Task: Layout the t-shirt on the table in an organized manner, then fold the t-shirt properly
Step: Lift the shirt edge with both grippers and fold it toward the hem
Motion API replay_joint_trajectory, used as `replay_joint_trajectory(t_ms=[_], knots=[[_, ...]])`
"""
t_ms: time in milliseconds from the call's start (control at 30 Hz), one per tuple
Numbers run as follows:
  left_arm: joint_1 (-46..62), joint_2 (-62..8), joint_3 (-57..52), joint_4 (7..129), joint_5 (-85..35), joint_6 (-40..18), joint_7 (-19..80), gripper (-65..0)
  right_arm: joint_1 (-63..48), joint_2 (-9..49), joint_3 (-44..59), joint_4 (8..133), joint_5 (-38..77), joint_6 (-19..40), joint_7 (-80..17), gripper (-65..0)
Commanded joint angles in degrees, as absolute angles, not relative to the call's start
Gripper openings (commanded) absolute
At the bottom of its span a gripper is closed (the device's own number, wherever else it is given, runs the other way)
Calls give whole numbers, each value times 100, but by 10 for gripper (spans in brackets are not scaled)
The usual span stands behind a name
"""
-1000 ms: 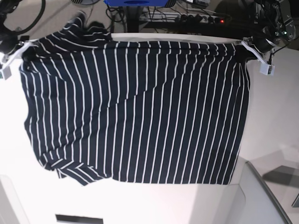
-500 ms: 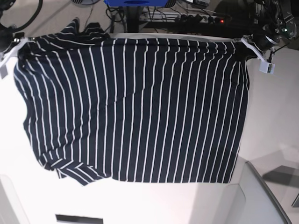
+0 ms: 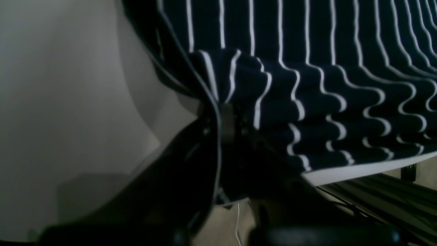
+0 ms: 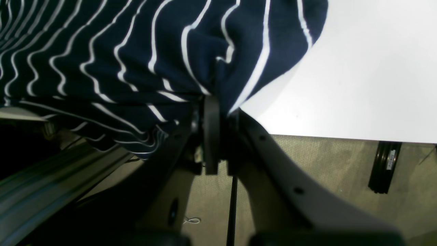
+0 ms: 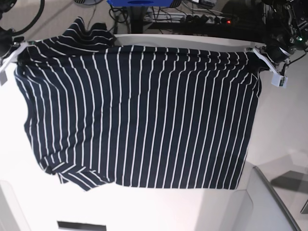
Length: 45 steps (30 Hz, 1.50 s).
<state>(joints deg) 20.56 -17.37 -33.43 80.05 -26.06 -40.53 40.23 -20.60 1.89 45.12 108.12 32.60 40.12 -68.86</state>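
- Pincers: my left gripper [image 3: 225, 116] and right gripper [image 4: 213, 106] both pinch t-shirt [image 5: 139, 115] corners, jaws pressed together.
- White table [image 4: 358, 68] beyond them; carpet below.

Striped t-shirt [image 3: 307, 68] corner bunched between closed fingers [image 3: 227, 123] over table [image 3: 68, 102]

Dark navy white-striped cloth t-shirt [image 5: 139, 115] blankets most of the smooth white tabletop [image 5: 281, 125], far edge to near. Bare surface: a wide strip on the right, a band along the near edge, a narrow margin on the left. Far side crowded: black cables and a power strip [image 5: 207, 18] behind the table. Grey raised panel [image 5: 274, 202] blocks near-right corner.
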Motion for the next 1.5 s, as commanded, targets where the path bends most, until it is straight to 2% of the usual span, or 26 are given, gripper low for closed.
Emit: replay_joint_trajectory(t_ms=[0, 300, 500, 700, 833, 1100, 1467], knots=[[2009, -1851, -3371, 8136, -2536, -4000, 3960, -650, -1859, 374, 4523, 10818, 3248, 4000, -6782, -645], [1174, -1736, -3152, 8101, -1560, -4000, 3978, -650, -804, 1121, 4514, 10141, 3257, 3600, -7152, -645], [1130, -1727, -2941, 8127, -1411, -4000, 4497, -650, -760, 1165, 4576, 10070, 3257, 3600, -7600, -645], [1578, -1666, -2897, 8084, -1385, -4000, 4505, -650, -1552, 804, 4523, 10018, 3257, 3600, -7116, -645], [1569, -1596, -2897, 7864, -1376, -4000, 4505, -650, -1587, 743, 4505, 9279, 3248, 3600, -6862, -645], [1209, -1596, -2879, 7336, -1376, -4000, 4321, -650, -1244, 1130, 3635, 7582, 3240, 3442, -5824, -645], [66, -1587, -1745, 6079, -1059, -4000, 4004, -650, -84, 1516, 2800, 6088, 3240, 3046, -5165, -645]])
